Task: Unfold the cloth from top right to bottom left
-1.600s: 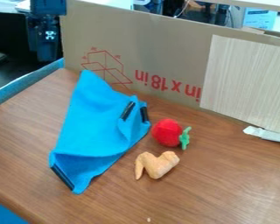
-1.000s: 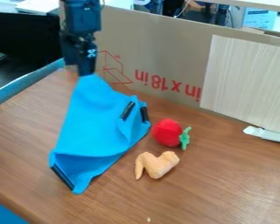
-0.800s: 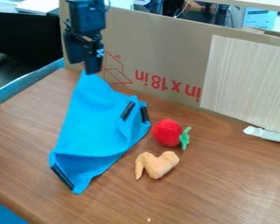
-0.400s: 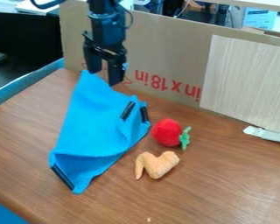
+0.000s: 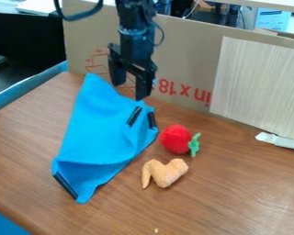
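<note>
Above the blue cloth (image 5: 100, 133), open hand (image 5: 128, 91)

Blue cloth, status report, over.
Gripper open, empty, near far end. Cloth partly folded on table. Red toy, toy chicken wing just right of it, likely clear of the pull.

Looks black almost all over, in dark, hard-edged parts. Has an arm (image 5: 137, 43) made up of stacked sections, bulky and stepped around the joint, then plainer and straight-sided just above the gripper (image 5: 130, 92). Carries a thick dark cable (image 5: 82, 17) in a wide, smooth curve off one side, and a thinner black cable (image 5: 161, 36) looping off the other. Broadens into a blocky, angular crosspiece with two black fingers (image 5: 117, 73), long, narrow and flat-sided. Bears a small pale bluish marking (image 5: 154, 83) beside one finger.
</note>
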Robot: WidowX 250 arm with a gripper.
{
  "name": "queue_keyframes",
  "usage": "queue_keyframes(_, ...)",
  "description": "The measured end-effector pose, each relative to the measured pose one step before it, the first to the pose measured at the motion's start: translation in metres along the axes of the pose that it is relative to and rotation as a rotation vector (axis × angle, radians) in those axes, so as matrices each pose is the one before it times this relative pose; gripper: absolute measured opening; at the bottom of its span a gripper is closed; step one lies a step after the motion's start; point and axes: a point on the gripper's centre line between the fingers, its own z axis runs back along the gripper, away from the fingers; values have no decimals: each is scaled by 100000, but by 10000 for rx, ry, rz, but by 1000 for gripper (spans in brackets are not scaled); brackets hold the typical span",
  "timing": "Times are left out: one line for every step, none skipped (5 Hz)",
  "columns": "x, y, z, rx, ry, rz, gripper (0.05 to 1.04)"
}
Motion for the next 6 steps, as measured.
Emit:
queue_keyframes(-5, -419, -1386, -235, 265, 367, 1000)
queue_keyframes(701, 183, -1399, -260, 97, 417, 1000)
queue_keyframes(28, 1224, -1236, -66, 299, 584, 1000)
queue_keyframes(156, -51, -990, -127, 256, 243, 1000)
queue_keyframes(86, -81, -338, -82, 124, 87, 1000)
queue_keyframes(-183, -86, -123, -55, 130, -111, 953)
